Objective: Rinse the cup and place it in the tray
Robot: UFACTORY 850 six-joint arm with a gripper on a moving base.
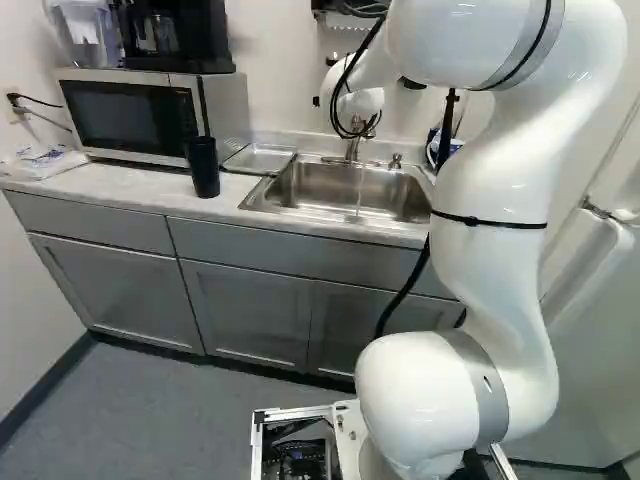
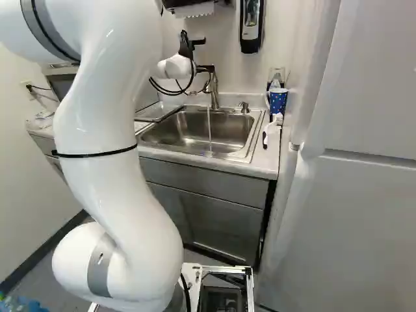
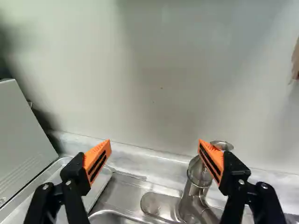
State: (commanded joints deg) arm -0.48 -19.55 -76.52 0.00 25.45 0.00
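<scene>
**One cup (image 1: pixel 203 167) unrinsed, gripper (image 3: pixel 154 147) empty**

Cup stands upright, long axis vertical, near the countertop's (image 1: pixel 120 182) front edge, left of the tray (image 1: pixel 259 158). Gripper fingers are spread, nothing between them, close to the faucet (image 3: pixel 191 191). Water (image 2: pixel 209 130) runs into the sink (image 2: pixel 257 130). Governing relation: cup lies to the gripper's left and nearer the counter front, beyond the tray. Recommended: travel left, draw back, straddle the cup's upright wall.

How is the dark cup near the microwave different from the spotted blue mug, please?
The dark cup is plain, while the blue mug has light spots. The cup shows no handle; the mug has one. The cup looks tall and slim, the mug shorter and stouter. Both are outside the sink.
</scene>
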